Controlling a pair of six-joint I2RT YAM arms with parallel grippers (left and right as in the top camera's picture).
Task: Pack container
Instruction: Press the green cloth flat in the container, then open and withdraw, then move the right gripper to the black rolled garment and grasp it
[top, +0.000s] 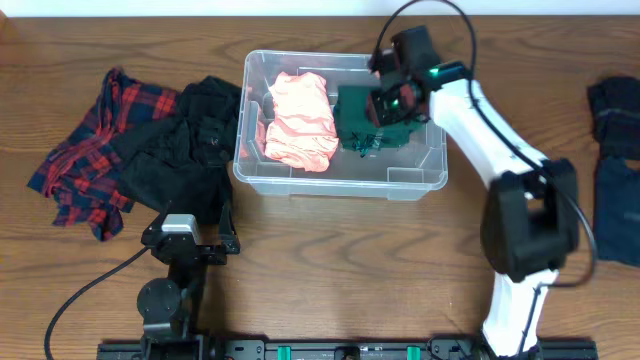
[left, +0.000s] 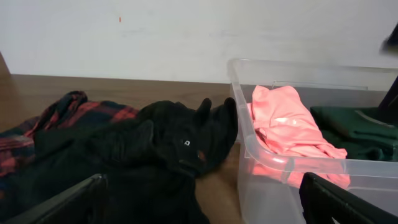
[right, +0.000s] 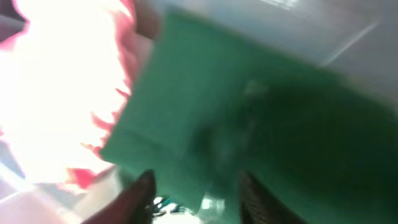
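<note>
Right gripper (top: 377, 122) hangs inside the container (top: 340, 186) at the bench's (top: 350, 265) twelve o'clock, over a green garment (top: 352, 108), grip too blurred to tell. A pink garment (top: 300, 120) lies at its nine o'clock. Left gripper (top: 190, 243) is spread.

Overhead view: even, diffuse light on the tabletop (top: 330, 270), shadows soft and short. Left wrist view: in focus, with a pale highlight on the container (left: 311, 164) rim at 4 o'clock and the black garment (left: 155, 146) underexposed. Right wrist view: heavy blur throughout, the pink garment (right: 56, 87) blown out white at 9 o'clock, the green garment (right: 261, 118) smeared.
</note>
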